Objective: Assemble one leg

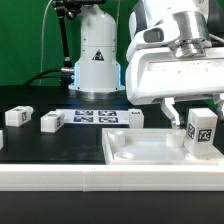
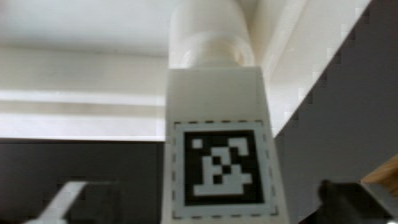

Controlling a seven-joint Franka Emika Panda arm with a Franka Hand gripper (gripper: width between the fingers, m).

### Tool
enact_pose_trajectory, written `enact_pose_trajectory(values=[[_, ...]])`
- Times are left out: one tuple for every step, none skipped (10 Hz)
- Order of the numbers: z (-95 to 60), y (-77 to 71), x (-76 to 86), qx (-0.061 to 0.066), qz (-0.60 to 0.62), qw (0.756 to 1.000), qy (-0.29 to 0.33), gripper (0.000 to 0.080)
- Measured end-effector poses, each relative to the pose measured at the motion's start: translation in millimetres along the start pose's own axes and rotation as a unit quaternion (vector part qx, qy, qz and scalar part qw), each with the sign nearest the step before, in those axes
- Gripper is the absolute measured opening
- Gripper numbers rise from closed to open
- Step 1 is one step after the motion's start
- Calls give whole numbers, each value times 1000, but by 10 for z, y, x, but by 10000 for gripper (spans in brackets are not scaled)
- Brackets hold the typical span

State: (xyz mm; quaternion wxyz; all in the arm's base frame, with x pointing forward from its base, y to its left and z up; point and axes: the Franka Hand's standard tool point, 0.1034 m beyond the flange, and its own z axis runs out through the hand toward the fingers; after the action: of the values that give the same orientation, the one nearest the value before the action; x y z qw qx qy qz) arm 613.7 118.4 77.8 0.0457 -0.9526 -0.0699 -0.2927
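A leg (image 1: pixel 200 132), a white block with a black-and-white tag, stands upright on the right end of the large flat white tray-like piece (image 1: pixel 140 150). My gripper (image 1: pixel 194 114) is right above it, one finger on either side. In the wrist view the leg (image 2: pixel 221 150) fills the middle between my fingertips (image 2: pixel 64 200), and dark gaps show on both sides of it. My gripper (image 2: pixel 210 206) is open and does not touch the leg. Four more legs lie on the black table: one (image 1: pixel 15 116), another (image 1: pixel 52 122), a third and a fourth (image 1: pixel 133 118).
The marker board (image 1: pixel 95 117) lies flat behind the tray-like piece. The robot's white base (image 1: pixel 97 55) stands at the back with cables beside it. A white rail (image 1: pixel 60 178) runs along the front edge.
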Motion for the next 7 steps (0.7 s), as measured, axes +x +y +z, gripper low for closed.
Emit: enact_pose_trajectory(values=[[1,0,-2,0,0,1000,0,631],[1,0,-3,0,0,1000,0,644],[2,0,-3,0,0,1000,0,644],[2,0,-4,0,0,1000,0,649],[-9,-4,7,1,0,1000,-7,649],[-100,-9,103,2,0,1000,-17,649],[-193,29,214,2,-4,1000,-20,649]])
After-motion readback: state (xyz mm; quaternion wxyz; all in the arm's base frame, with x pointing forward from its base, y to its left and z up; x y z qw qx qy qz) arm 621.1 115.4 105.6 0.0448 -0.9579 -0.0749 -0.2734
